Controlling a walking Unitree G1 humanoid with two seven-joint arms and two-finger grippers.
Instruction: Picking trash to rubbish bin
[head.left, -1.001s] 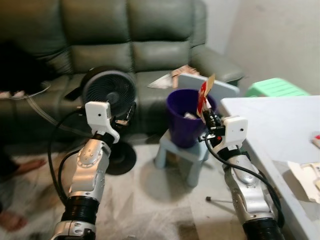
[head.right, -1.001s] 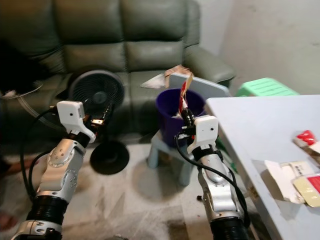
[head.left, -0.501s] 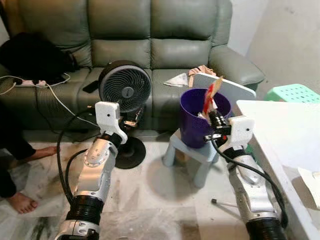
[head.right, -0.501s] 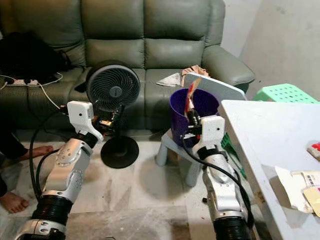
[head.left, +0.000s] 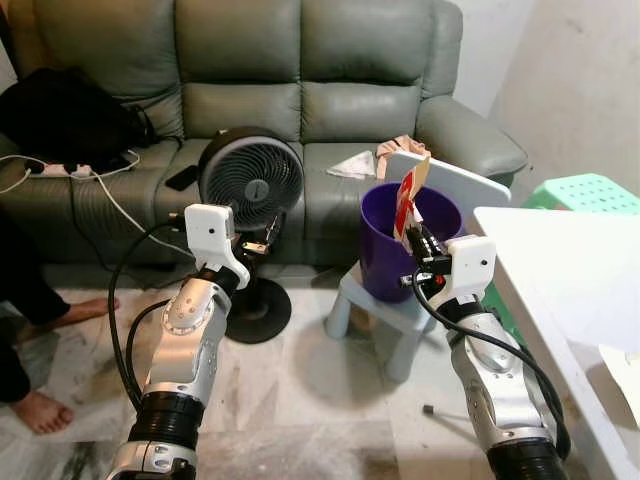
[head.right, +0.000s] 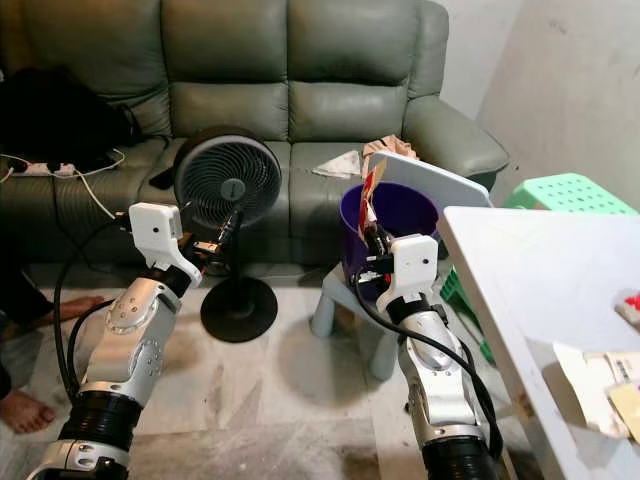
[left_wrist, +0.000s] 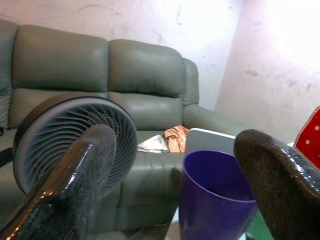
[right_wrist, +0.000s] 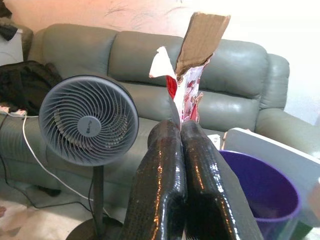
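My right gripper (head.left: 415, 235) pinches the light, stiff piece of torn cardboard packaging by its lower edge just before the purple bin (head.left: 390, 262), a thin grip I judge slip-prone, while my left gripper (head.left: 262, 240) idles, fingers spread.

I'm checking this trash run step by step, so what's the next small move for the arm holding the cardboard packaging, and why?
Probably ease the right gripper a little forward over the purple bin, then open. Its fingers are shut on the torn red-and-white cardboard packaging, which stands upright at the bin's near rim, not clearly over the opening. The left gripper is open beside the fan.
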